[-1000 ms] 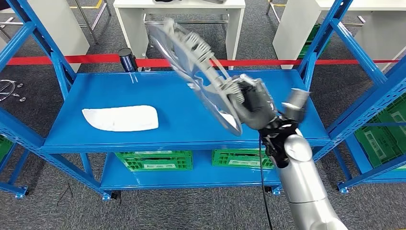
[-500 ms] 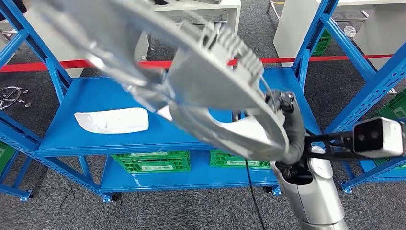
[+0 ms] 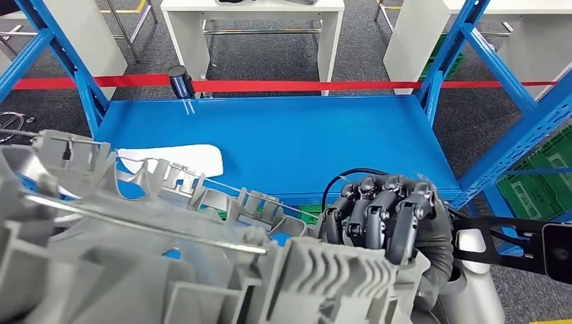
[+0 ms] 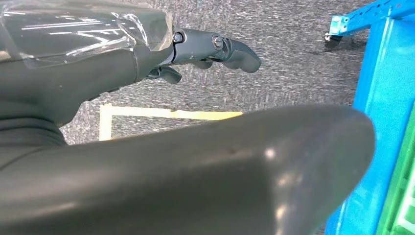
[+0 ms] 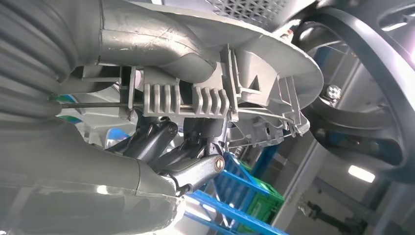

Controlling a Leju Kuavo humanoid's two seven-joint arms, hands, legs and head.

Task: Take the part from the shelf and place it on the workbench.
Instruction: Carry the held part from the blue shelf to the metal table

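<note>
A big grey cast part [image 3: 168,256] with ribs and fins is raised close to my head camera, covering the lower left of the head view. My right hand [image 3: 388,216] grips its right end, dark fingers curled over the finned rim. The right wrist view shows the part [image 5: 205,44] from below, with the fingers [image 5: 195,166] hooked into it. The blue shelf [image 3: 303,142] lies beyond and below; a white flat part [image 3: 192,158] rests on its left side. My left hand [image 4: 215,49] hangs over grey carpet with its fingers apart and nothing in it.
Blue rack uprights [image 3: 519,128] flank the shelf, with green crates [image 3: 539,182] on the right. A red barrier tape [image 3: 303,86] and a black cylinder [image 3: 179,79] lie behind the shelf. White tables [image 3: 253,7] stand further back.
My right hand has raised the already lifted grey part a little, brought it toward the camera, and now holds it low at the left. The white part stays put.
</note>
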